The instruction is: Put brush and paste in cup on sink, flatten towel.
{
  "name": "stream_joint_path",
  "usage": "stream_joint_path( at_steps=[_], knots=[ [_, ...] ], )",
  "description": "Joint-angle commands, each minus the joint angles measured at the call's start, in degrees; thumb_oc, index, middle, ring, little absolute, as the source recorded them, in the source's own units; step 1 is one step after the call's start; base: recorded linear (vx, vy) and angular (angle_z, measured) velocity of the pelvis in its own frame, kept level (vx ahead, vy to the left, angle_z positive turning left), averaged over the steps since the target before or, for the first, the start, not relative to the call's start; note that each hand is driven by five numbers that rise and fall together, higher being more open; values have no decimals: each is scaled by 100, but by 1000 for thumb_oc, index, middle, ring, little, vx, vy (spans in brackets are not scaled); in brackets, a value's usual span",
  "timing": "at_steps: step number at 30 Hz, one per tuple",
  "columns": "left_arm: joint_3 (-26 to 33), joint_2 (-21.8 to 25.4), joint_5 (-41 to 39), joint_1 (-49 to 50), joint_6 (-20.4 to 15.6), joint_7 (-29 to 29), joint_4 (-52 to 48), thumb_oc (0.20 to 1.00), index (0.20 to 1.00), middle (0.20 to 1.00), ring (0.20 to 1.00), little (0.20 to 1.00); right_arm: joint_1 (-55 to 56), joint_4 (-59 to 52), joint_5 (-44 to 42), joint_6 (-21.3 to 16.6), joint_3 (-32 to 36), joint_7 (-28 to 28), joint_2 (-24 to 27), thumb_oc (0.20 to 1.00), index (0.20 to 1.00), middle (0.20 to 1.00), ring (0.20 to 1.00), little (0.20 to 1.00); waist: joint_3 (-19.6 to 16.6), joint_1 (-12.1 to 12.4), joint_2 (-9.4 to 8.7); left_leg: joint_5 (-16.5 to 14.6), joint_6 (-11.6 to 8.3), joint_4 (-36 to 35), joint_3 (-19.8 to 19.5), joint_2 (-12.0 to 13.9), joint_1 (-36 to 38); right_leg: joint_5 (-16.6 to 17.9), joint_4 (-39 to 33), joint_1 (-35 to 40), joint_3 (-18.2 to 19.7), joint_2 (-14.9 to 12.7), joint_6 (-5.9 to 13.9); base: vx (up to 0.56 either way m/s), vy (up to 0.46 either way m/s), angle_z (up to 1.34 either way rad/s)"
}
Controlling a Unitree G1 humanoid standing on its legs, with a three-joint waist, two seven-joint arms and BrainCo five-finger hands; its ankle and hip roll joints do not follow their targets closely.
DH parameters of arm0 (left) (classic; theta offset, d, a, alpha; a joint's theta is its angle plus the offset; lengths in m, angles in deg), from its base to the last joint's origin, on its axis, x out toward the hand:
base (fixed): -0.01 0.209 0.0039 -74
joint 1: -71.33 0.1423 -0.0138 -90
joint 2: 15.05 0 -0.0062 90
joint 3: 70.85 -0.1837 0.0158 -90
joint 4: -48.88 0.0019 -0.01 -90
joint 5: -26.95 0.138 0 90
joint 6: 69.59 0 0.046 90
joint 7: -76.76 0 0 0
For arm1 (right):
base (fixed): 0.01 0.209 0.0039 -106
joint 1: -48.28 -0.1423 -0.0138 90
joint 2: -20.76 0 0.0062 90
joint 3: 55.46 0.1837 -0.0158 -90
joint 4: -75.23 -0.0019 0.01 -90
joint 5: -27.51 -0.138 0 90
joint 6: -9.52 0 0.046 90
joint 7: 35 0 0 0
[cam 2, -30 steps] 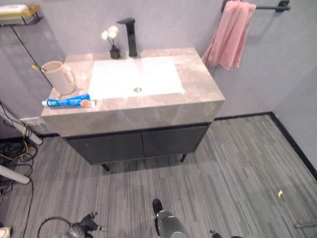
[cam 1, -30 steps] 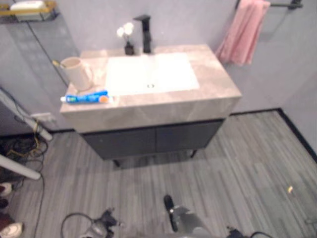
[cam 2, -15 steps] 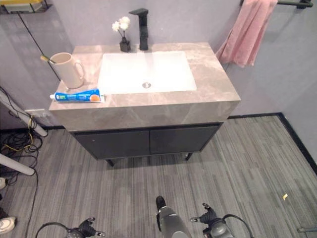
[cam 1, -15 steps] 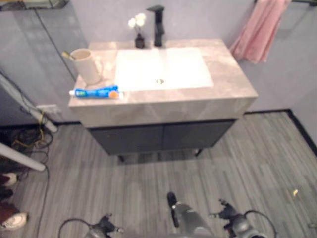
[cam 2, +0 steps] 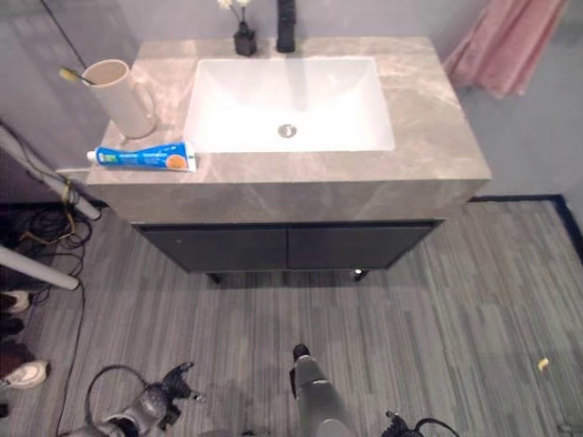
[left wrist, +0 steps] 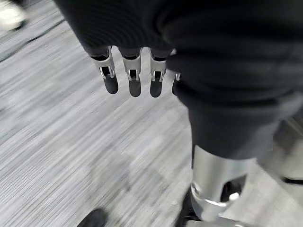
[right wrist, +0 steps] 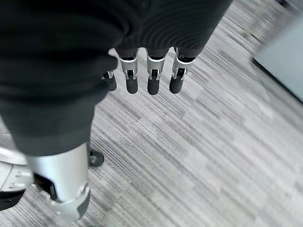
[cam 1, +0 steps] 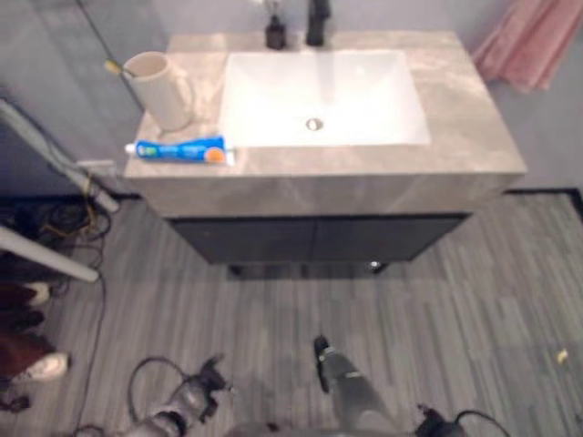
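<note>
A beige cup [cam 2: 123, 96] stands at the left end of the marble sink counter [cam 2: 428, 137], and a brush's yellowish end [cam 2: 71, 75] sticks out of it. In front of the cup a blue tube of paste [cam 2: 141, 157] lies flat near the counter's front edge. At the far right a pink towel [cam 2: 510, 45] hangs bunched on the wall. My left hand [left wrist: 135, 82] hangs low over the floor with straight fingers and holds nothing; it also shows as left hand [cam 2: 150, 405]. My right hand [right wrist: 152, 78] hangs the same way, open and empty.
A white basin [cam 2: 287, 100] takes the counter's middle, with a black faucet [cam 2: 286, 23] and a small flower vase [cam 2: 243, 36] behind it. Dark cabinet doors [cam 2: 287, 246] are shut below. White poles [cam 2: 36, 269], cables and a person's shoes [cam 2: 23, 373] crowd the floor at left.
The camera has moved nearer and tilted down, so the counter looks larger and the towel bar has left the top. Both hands stay low by the floor.
</note>
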Motion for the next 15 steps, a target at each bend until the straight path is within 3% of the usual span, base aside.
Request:
stream_joint_path(
  at_steps=[1,3,4,5,6,7,8,9,10,11,12,13,14,15],
  knots=[
    [119,129,-59,-180,-154,150,-183,1000,1000,1000,1000,1000,201,216,36,120,7,-108,168,1000,1000,1000,1000,1000,-56,-90,-22,412,-59,-321,-74,-463,795,1023,-870,-132,-6,-31,538,218,-116,18],
    [196,153,-146,-188,-192,238,-237,1000,1000,1000,1000,1000,270,194,-232,54,140,-89,145,1000,1000,1000,1000,1000,-89,-131,-6,578,-141,-313,-96,-366,816,922,-870,-86,-87,-43,491,188,-137,16],
    [345,148,-309,-126,-188,268,-167,1000,1000,1000,1000,1000,335,144,-624,-38,319,-55,135,1000,1000,1000,1000,1000,-147,-211,0,964,-275,-216,-130,-272,743,878,-953,14,-159,-45,422,227,-198,27],
    [483,161,-472,-67,-188,294,-140,1000,1000,1000,1000,1000,439,100,-794,-80,404,-54,112,1000,1000,1000,1000,1000,-185,-277,21,1619,-478,227,-133,-175,499,811,-1061,224,-244,-36,332,161,-135,42],
    [483,160,-472,-63,-188,293,-141,1000,1000,1000,1000,1000,442,100,-794,-80,402,-55,114,1000,1000,1000,1000,1000,-184,-283,45,1596,-476,223,-135,-149,519,769,-1033,229,-265,-18,328,247,-268,57],
    [496,298,-465,-107,-251,443,-230,1000,1000,1000,1000,1000,457,-111,-854,-194,386,-185,159,1000,1000,1000,1000,1000,-58,-304,-204,2363,-582,1859,120,51,-650,641,-1159,646,-210,-139,110,165,-431,73],
    [550,446,-648,-371,-296,676,-217,1000,1000,1000,1000,1000,389,-167,-957,-222,299,-266,169,1000,1000,1000,1000,1000,211,-195,-564,2165,-385,2870,367,-97,-1719,639,-1116,700,-165,-304,2,144,-431,92],
    [549,451,-650,-379,-298,676,-214,1000,1000,1000,1000,1000,381,-164,-958,-223,299,-267,163,1000,1000,1000,1000,1000,207,-191,-557,2120,-380,2946,372,-85,-1766,612,-1065,659,-166,-289,5,49,-299,87],
    [644,481,-819,-427,-288,732,-222,1000,1000,1000,1000,1000,363,-149,-982,-226,305,-285,156,1000,1000,1000,1000,1000,285,-120,-603,1827,-294,2784,503,-65,-2132,568,-1038,728,-181,-344,22,49,-63,42],
    [644,484,-820,-430,-288,732,-222,1000,1000,1000,1000,1000,360,-148,-982,-226,304,-285,153,1000,1000,1000,1000,1000,273,-123,-610,1840,-291,2778,505,-72,-2148,579,-1047,714,-179,-352,25,229,-108,-3],
    [583,588,-787,-546,-333,829,-331,1000,1000,1000,1000,1000,382,-151,-1139,-247,417,-384,181,1000,1000,1000,1000,1000,370,-74,-699,1583,-223,2163,818,182,-2750,459,-1121,1001,-193,-411,66,278,20,-11],
    [611,645,-805,-530,-375,888,-365,1000,1000,1000,1000,1000,360,-191,-1246,-268,519,-495,220,1000,1000,1000,1000,1000,401,-86,-648,1685,-213,1606,844,314,-2856,370,-1089,1103,-149,-325,73,393,116,28],
    [668,686,-881,-543,-407,949,-378,1000,1000,1000,1000,1000,332,-274,-1254,-321,520,-541,249,1000,1000,1000,1000,1000,429,-21,-545,2332,-290,567,791,515,-2943,308,-1083,1214,-111,-164,92,301,237,23],
    [648,694,-889,-540,-418,975,-367,1000,1000,1000,1000,1000,320,-312,-1168,-325,435,-536,268,1000,1000,1000,1000,1000,442,41,-494,2488,-286,142,659,667,-2961,266,-1001,1225,-115,-121,101,281,263,5]
  ],
)
